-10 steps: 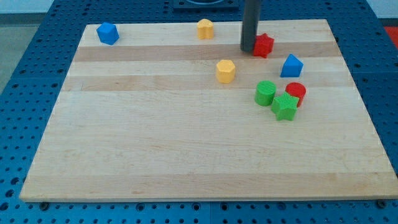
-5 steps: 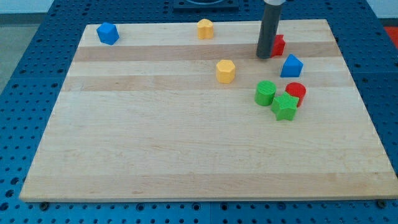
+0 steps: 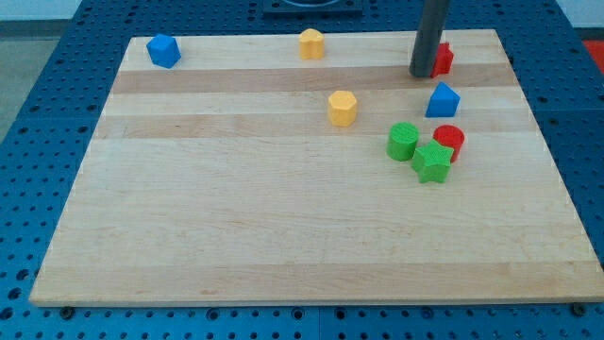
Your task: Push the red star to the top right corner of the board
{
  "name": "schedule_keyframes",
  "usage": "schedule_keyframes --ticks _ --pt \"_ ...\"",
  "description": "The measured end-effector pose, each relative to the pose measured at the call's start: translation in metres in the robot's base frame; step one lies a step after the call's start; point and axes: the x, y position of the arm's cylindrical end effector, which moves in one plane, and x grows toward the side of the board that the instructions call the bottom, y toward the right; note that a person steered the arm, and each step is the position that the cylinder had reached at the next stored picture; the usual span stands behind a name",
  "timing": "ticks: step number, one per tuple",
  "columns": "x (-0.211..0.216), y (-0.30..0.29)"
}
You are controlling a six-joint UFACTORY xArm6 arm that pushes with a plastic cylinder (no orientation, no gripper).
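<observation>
My tip (image 3: 422, 74) sits against the left side of the red star (image 3: 442, 59), near the board's top right.

The rod carries nothing; it is a plain dark rod that hides the star's left part. The star lies close to the top edge of the wooden board (image 3: 283, 227), short of the corner itself. Just below it sits a blue block (image 3: 442, 99). Further down, a green cylinder (image 3: 403, 141), a green star (image 3: 433, 162) and a red cylinder (image 3: 449, 141) cluster together. A yellow block (image 3: 343, 108) lies mid-board, another yellow block (image 3: 311, 43) at the top edge, a blue block (image 3: 163, 50) top left.
</observation>
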Motion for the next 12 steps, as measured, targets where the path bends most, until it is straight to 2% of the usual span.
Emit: schedule_keyframes --ticks 9,10,12 --pt "-0.022 0.039" --pt "-0.020 0.031" --pt "0.012 0.008"
